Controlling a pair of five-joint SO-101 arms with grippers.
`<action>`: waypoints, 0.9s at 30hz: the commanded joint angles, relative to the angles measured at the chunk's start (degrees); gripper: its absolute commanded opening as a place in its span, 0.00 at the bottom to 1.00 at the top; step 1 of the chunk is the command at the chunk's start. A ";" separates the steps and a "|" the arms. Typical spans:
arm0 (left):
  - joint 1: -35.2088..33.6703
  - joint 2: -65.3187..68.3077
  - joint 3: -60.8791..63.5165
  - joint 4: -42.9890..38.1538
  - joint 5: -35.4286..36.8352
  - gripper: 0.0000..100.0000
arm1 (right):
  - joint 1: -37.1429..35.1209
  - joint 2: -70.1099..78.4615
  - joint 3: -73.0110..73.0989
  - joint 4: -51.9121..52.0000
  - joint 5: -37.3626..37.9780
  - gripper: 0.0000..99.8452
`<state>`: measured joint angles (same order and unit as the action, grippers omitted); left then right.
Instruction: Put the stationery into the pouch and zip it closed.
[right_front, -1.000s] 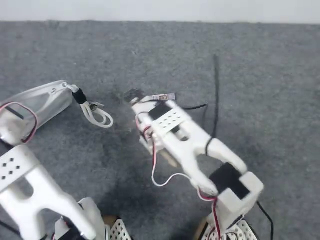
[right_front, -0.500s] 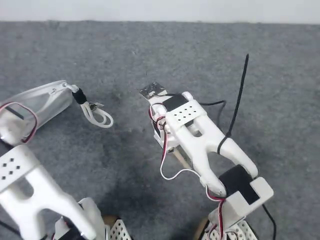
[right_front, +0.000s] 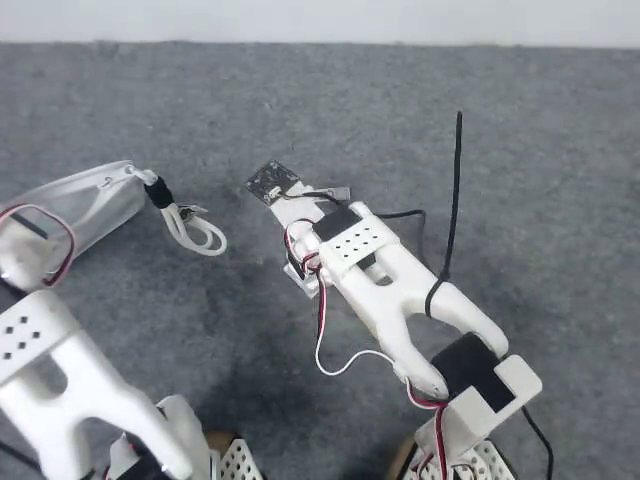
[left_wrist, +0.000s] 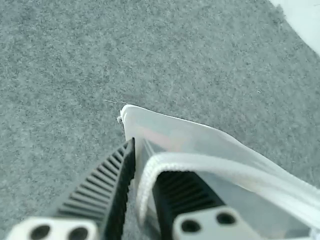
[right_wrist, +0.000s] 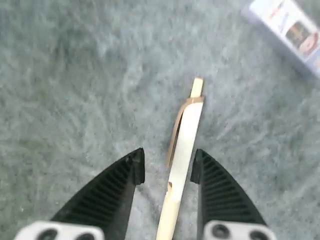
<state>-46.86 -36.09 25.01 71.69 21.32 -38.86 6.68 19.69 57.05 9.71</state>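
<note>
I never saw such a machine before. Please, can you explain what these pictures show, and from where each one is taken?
These are two small white robot arms, each ending in a two-fingered gripper. The high view comes from a fixed camera looking down over the grey surface. The other two come from cameras on the arms' wrists, each looking out past its own gripper. The left gripper is shut on the rim of a clear pouch, whose white strap lies on the surface. The right gripper is open, with a white pen lying flat in the gap. A small printed packet lies beyond the pen, and a thin black cable runs nearby.
</note>
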 joint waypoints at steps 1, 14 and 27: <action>0.00 -0.09 -0.75 -2.37 0.70 0.01 | -0.48 -0.75 -0.62 -2.15 0.97 0.14; 0.00 -0.09 -0.75 -2.29 0.70 0.01 | -0.22 13.58 -8.88 -0.13 0.79 0.02; 0.44 -0.35 -0.84 -2.11 0.70 0.01 | -0.48 -8.66 -8.53 12.88 0.18 0.01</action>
<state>-46.86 -36.09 25.01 71.69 21.32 -38.95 6.07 12.57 67.78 10.07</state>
